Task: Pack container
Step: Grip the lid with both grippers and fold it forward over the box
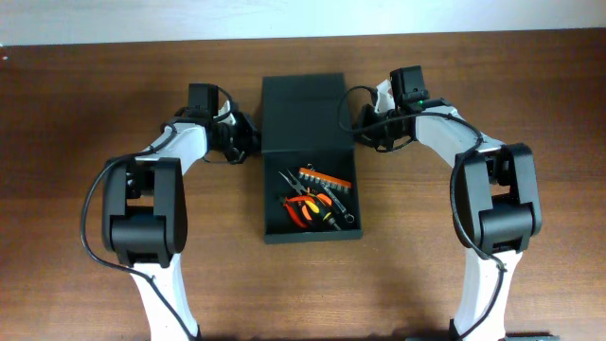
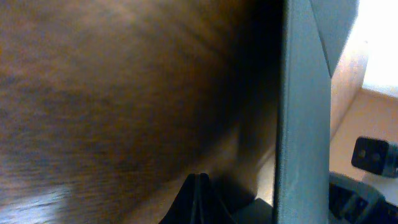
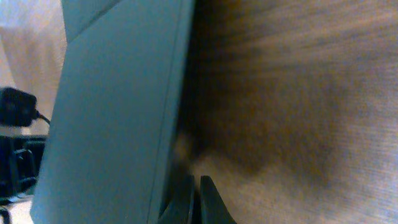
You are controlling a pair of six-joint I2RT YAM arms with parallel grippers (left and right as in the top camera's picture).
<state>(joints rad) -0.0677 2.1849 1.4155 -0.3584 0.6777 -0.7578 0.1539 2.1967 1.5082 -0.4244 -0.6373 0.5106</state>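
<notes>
Overhead shows hand tools (image 1: pixel 317 201) already in the container (image 1: pixel 273 204) — its flap lid (image 1: pixel 303 114) not yet shut; left gripper (image 1: pixel 248 142) and right gripper (image 1: pixel 360 133) flank it — both are closed.

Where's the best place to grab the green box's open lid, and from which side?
Pinch the lid by its thin side edges, coming in from the left and right; it's swung open behind the tools, leaving both edges exposed.
</notes>
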